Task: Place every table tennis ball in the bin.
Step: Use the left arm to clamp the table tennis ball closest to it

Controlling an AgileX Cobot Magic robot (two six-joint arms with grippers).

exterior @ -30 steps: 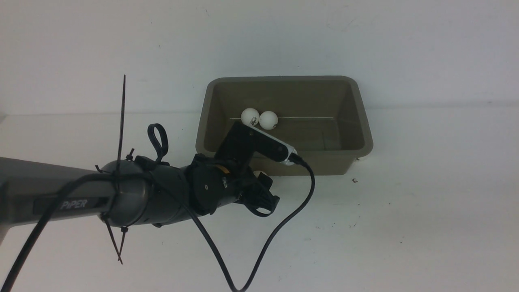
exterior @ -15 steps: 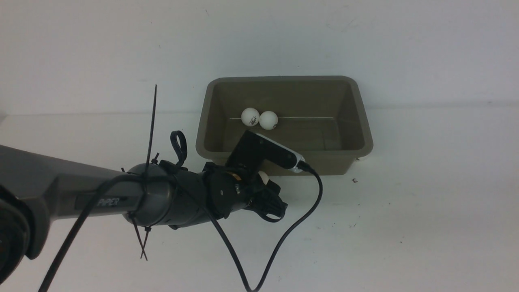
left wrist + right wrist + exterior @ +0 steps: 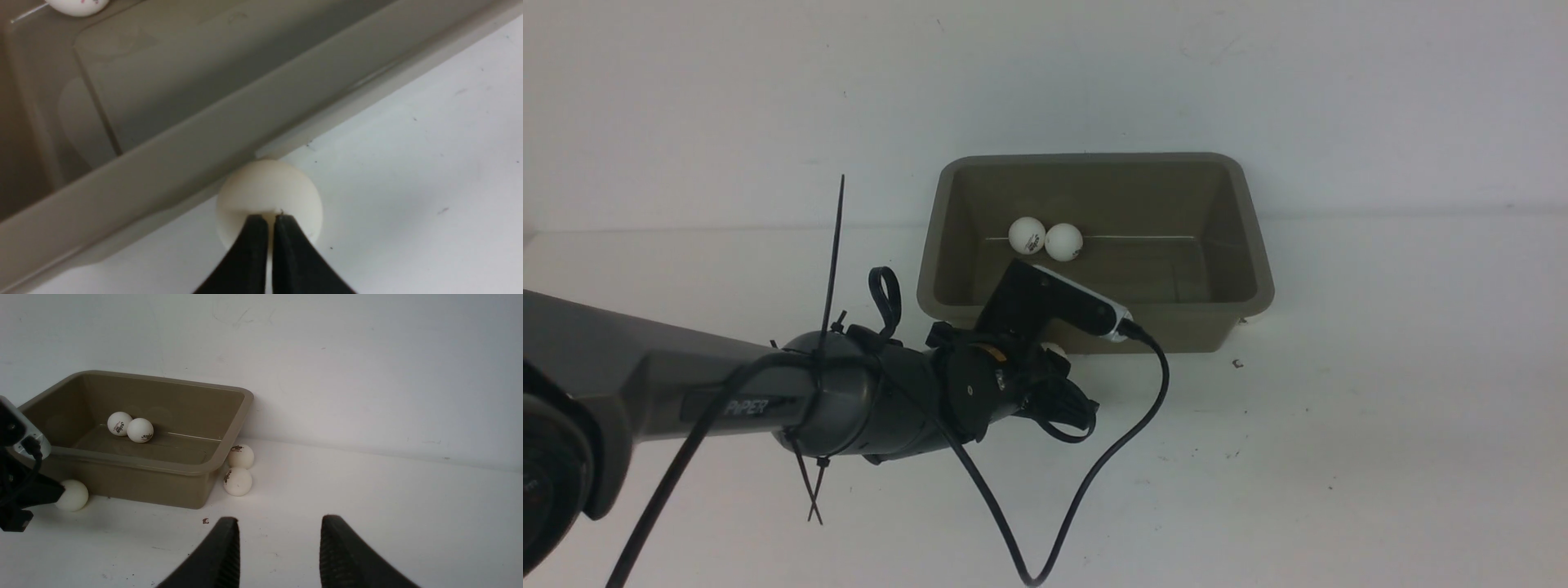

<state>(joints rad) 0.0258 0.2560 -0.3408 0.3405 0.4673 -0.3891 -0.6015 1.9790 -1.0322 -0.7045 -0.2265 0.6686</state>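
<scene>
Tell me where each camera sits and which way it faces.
Front view: between the arms, looking forward and down at the bin; the left arm shows.
Left wrist view: on the left arm, looking down at a table tennis ball outside the bin's near wall; its shut jaws show.
Right wrist view: on the right arm, facing the bin's right end; its open jaws show.
Shared: front and right wrist views both show two balls inside the bin.

A plain white wall [image 3: 768, 82] rises behind a white surface [image 3: 1380, 425], and they meet in a faint straight seam [image 3: 1421, 214]. Dark specks [image 3: 1237, 363] dot the surface (the wall has faint marks too). The light is soft and even.
</scene>
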